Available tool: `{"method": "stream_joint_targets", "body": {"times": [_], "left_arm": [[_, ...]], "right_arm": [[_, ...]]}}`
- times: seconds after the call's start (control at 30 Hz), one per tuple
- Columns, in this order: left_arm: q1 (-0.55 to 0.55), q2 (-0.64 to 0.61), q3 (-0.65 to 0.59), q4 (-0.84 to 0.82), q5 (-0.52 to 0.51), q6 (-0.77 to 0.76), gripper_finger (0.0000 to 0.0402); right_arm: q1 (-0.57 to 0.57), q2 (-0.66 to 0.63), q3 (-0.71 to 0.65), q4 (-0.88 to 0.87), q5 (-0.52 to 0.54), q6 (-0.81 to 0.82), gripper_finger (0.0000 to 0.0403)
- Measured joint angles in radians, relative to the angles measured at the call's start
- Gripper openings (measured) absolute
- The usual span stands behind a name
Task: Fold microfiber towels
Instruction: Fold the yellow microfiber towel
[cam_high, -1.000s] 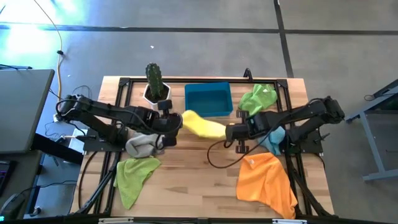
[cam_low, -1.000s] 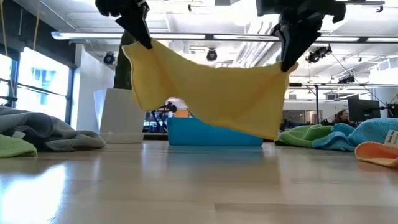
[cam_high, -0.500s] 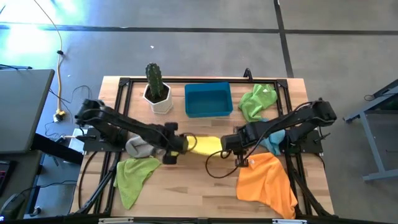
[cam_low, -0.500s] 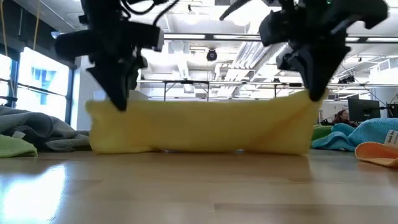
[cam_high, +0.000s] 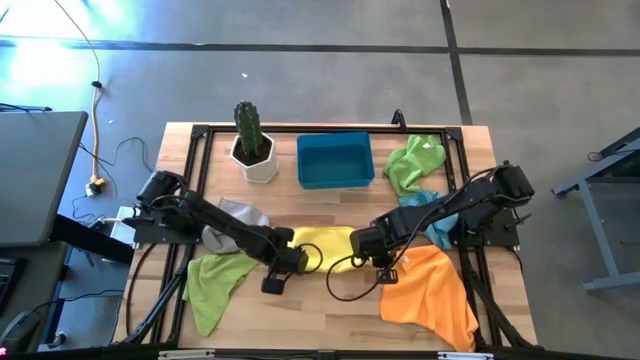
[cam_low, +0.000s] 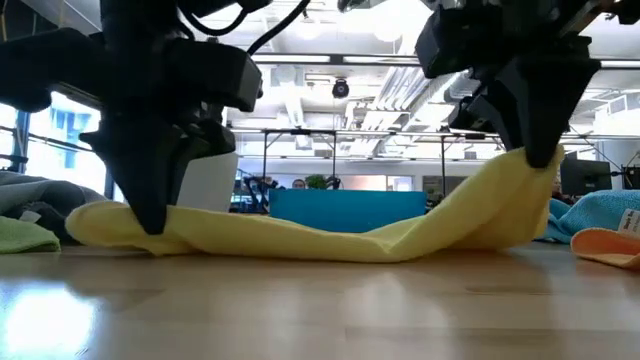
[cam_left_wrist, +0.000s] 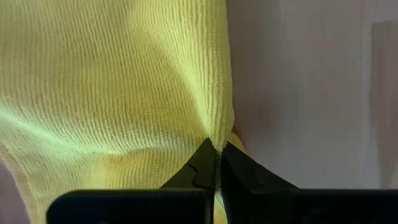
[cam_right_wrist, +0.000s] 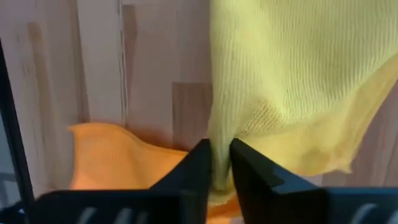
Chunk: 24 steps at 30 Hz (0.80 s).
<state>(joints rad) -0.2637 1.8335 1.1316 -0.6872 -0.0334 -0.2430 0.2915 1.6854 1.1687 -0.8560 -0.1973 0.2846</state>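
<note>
Mid-table, both my grippers, left gripper (cam_high: 284, 256) and right gripper (cam_high: 366, 243), pinch yellow towel (cam_high: 325, 243) corners; uneven release risks a crooked, bunched layout.

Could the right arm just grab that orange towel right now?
Probably not yet: the right gripper is shut on the yellow towel. The orange towel lies right beside it, uncovered, so after letting go it looks reachable.

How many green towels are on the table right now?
2. One green towel lies at the front left corner; the other green towel sits at the back right, beside the blue bin. None seems hidden.
</note>
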Motion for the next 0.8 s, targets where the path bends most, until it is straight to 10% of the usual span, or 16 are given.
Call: {"method": "stream_joint_targets", "body": {"times": [0.37, 0.8], "left_arm": [[-0.041, 0.003, 0.000, -0.006, 0.000, -0.017, 0.0014], [-0.046, 0.001, 0.061, -0.067, -0.003, -0.045, 0.0021]], "right_arm": [[0.068, -0.063, -0.006, -0.108, 0.130, 0.154, 0.0121], [0.089, -0.292, -0.430, 0.466, 0.227, 0.689, 0.0121]]}}
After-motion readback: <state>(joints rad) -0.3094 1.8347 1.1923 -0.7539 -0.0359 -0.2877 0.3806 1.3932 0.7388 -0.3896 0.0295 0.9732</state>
